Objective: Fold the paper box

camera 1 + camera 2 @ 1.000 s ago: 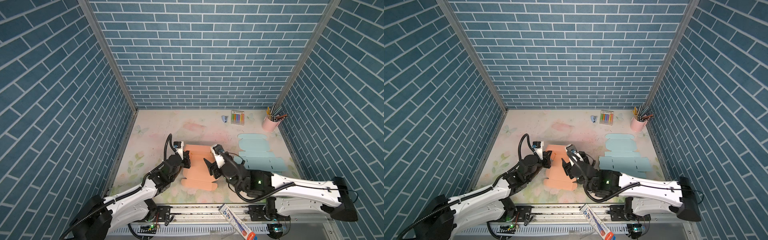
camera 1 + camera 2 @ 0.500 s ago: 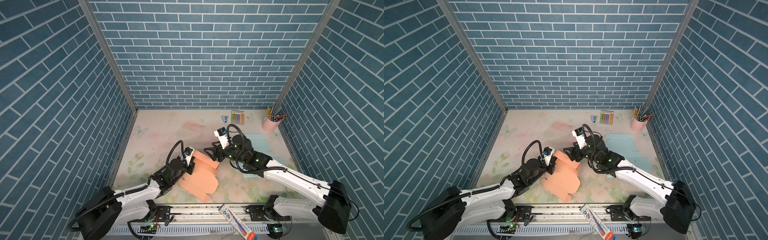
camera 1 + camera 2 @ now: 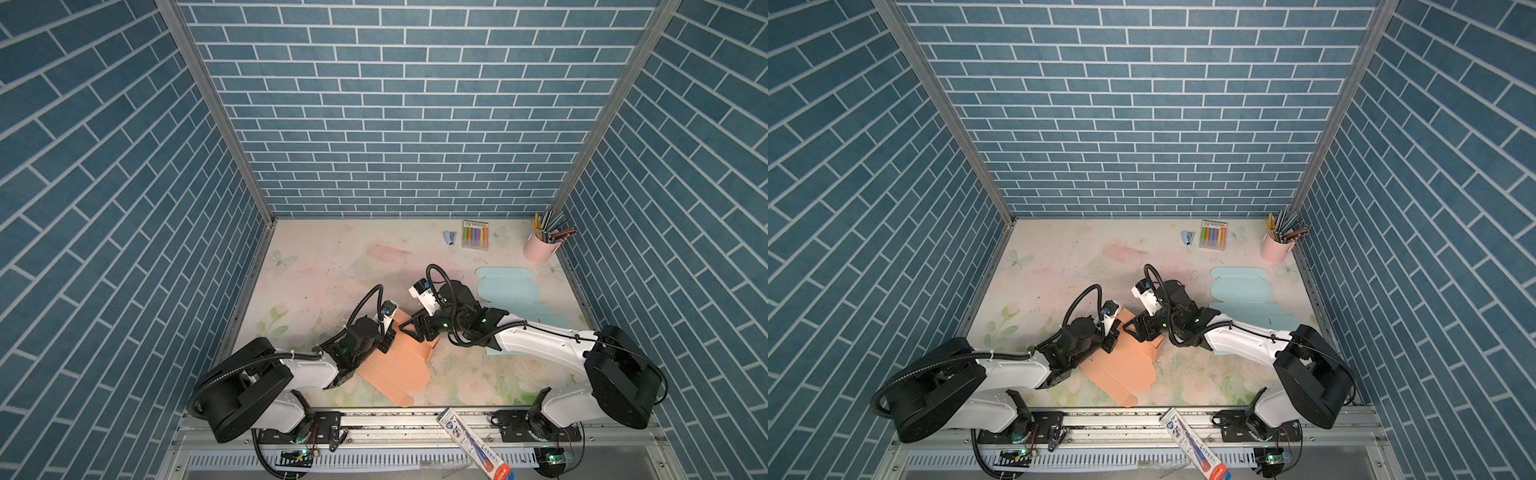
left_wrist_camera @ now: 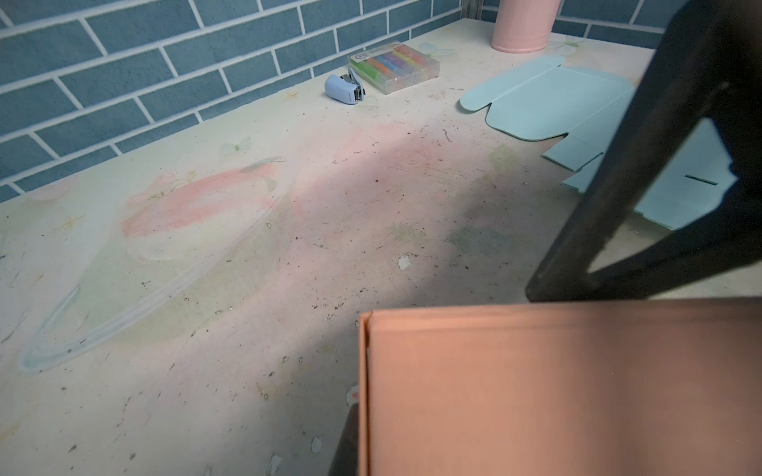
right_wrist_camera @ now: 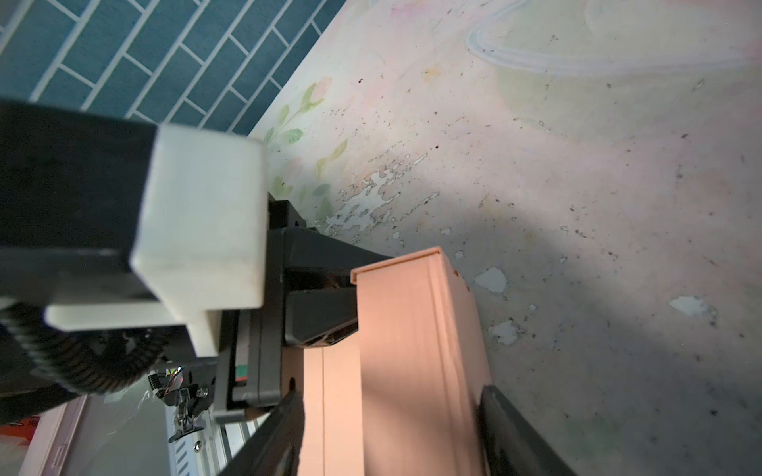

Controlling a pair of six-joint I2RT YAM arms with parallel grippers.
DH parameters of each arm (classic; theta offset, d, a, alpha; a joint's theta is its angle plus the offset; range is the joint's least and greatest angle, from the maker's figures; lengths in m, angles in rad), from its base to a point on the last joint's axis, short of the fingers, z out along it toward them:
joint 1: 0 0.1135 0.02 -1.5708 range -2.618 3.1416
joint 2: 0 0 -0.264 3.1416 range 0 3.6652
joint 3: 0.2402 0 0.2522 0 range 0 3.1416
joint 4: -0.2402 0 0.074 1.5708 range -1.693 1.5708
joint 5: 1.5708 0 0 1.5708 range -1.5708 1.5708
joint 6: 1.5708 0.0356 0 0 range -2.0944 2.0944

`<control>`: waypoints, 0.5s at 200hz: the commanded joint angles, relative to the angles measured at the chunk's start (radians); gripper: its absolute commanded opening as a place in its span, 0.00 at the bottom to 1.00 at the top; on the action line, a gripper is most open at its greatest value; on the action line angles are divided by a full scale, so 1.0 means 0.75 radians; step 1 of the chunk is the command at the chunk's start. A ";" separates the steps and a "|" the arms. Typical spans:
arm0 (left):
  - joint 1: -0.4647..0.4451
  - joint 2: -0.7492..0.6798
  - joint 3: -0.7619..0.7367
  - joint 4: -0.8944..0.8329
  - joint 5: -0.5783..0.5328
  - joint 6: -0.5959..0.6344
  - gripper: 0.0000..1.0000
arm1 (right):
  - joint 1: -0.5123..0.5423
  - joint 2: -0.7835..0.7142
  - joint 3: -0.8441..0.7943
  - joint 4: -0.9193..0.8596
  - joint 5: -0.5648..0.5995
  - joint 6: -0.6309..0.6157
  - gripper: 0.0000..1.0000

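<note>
Plainly, the fold is only partly made. The orange paper box lies at about 6 o'clock on the tabletop, close to the front rail, skewed rather than square to it. At its 12 o'clock end one long panel stands up as a wall; the right wrist view shows this wall doubled over with some thickness. The larger part of the sheet, with its rounded flaps, spreads flat toward 6 o'clock.

The left hand is closed narrow and pinches the box at the 9 o'clock end of the raised wall. In the right wrist view its dark fingers meet on the card's edge. The right hand stands wide, one finger on each face of the same wall; whether its pads press the card cannot be told.

So, by my reading, one wall is formed and being steadied or creased — roughly the first third of the work. Left to do are the opposite wall, the end flaps to raise and tuck, and the lid to close.

A light blue blank lies flat and untouched at 3 o'clock, well apart.
</note>
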 commanded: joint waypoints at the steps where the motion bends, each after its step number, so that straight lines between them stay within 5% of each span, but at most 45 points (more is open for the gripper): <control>1: -0.005 0.039 0.006 0.097 -0.017 0.026 0.03 | 0.003 0.013 -0.002 -0.039 0.069 -0.010 0.67; 100: -0.011 0.006 -0.009 0.074 -0.003 0.003 0.24 | 0.005 -0.002 -0.002 -0.111 0.192 -0.048 0.60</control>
